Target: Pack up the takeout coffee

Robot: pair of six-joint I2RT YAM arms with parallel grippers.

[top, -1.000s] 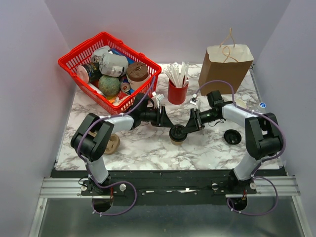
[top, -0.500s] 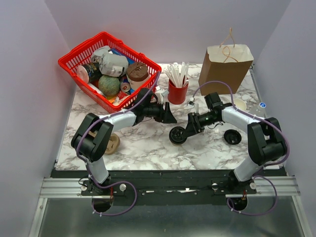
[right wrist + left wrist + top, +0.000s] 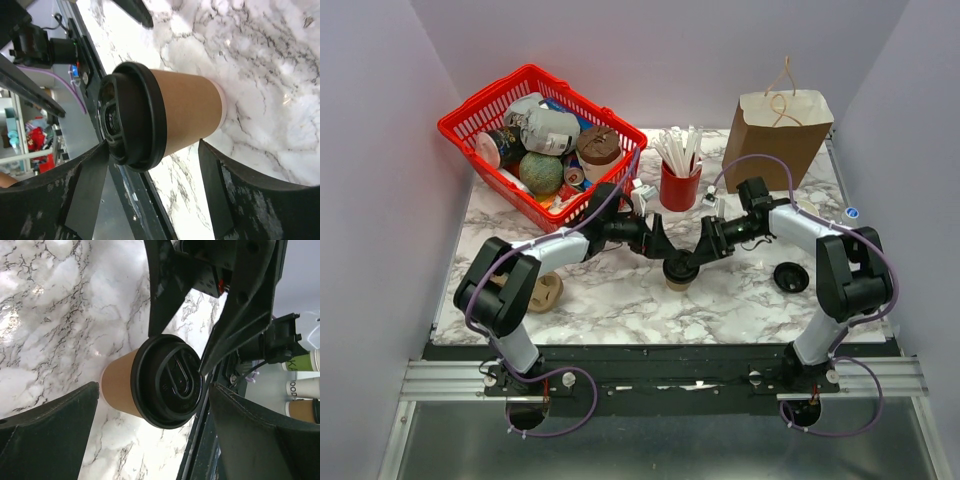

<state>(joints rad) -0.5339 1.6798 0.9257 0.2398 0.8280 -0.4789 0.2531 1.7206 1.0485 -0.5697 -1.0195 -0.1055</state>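
Takeout coffee: the brown paper cup is standing upright near the middle of the marble surface, wearing its round black lid.
Left claw: the left claw is reaching in from the left. Its fingers are standing wide apart on either side of the cup, with a thin gap showing on each side in its wrist view. It is gripping nothing.
Right claw: the right claw is pointing in from the right. Its fingers are also standing wide apart, with the cup lying between the tips, and it is holding nothing.
Red straw cup: the red straw cup is standing just behind the coffee, holding white straws.
Loose black lid: the loose black lid is lying flat to the right of the coffee, apart from it, near the right arm.
Paper bag: the brown paper bag is standing upright at the back right.
Red basket: the red basket is sitting at the back left, holding mixed items.
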